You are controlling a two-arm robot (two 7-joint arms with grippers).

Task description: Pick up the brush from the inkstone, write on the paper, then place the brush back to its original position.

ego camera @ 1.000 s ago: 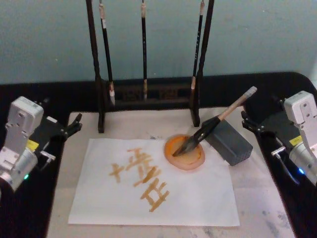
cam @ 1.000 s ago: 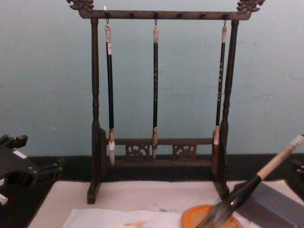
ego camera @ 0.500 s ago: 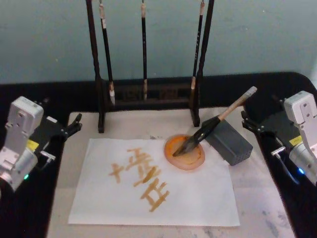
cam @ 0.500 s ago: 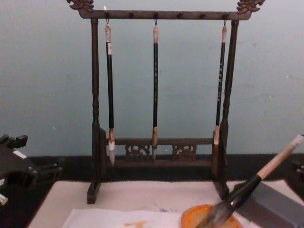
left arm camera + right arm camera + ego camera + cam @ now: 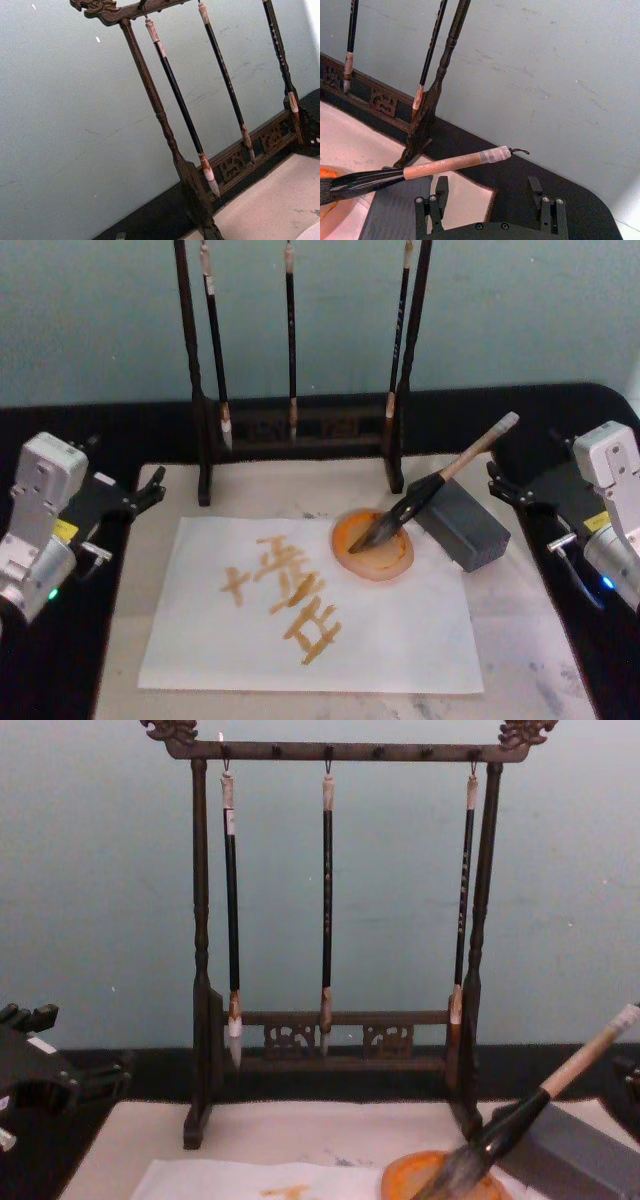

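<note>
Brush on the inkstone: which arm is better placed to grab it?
Right. The brush leans its tan handle toward the right gripper, open beside the inkstone; the left gripper sits across the paper, far from it.

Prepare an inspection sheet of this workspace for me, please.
Surface: cream felt mat on a black table.
Job's things: thick tan-and-black calligraphy brush leans on a grey rectangular block, bristles in a round orange dish; thin white paper sheet bears orange-brown strokes.
Clutter: dark wooden rack hanging three slim black brushes.
End effectors: left end effector and right end effector open, empty, beside the mat.
Cables: thin cable at the right arm.
Surroundings: pale teal wall.
</note>
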